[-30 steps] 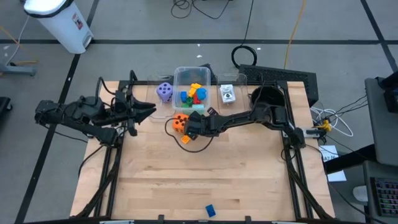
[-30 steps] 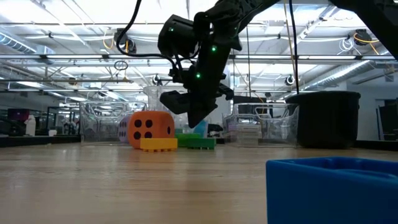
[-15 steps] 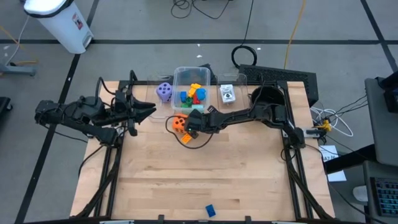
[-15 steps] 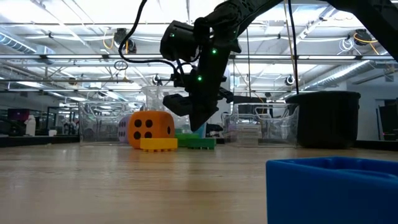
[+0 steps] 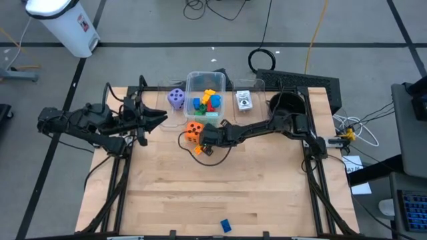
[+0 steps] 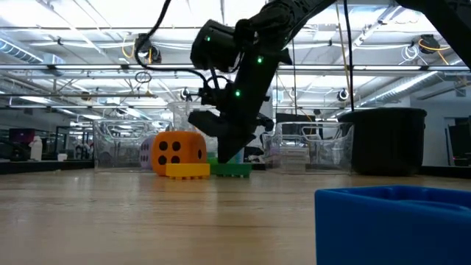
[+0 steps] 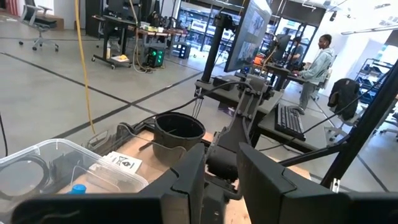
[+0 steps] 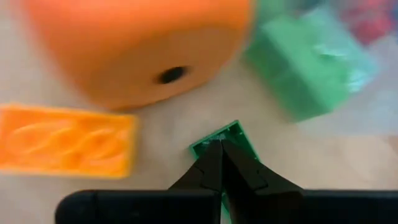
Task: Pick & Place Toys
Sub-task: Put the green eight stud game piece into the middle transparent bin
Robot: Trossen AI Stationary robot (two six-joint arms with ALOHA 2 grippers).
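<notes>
Green block (image 8: 225, 138) meets the closed, empty right tool (image 8: 221, 149) tips, hidden in the high view.

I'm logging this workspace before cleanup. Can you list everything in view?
Orange die: one, orange, in front of the tub.
Purple die: one, purple, left of the tub.
Clear tub: one, holding red, blue, yellow and green blocks.
Yellow block: one, beside the orange die.
Green blocks: two, by the orange die.
Blue block: one, near the table's front edge.
Card: one, white, right of the tub.
Black pot: one, back right.
Person: one, in the room beyond.
Left gripper: open, empty, near the purple die.
Right gripper: shut, tips at the smaller green block.
</notes>
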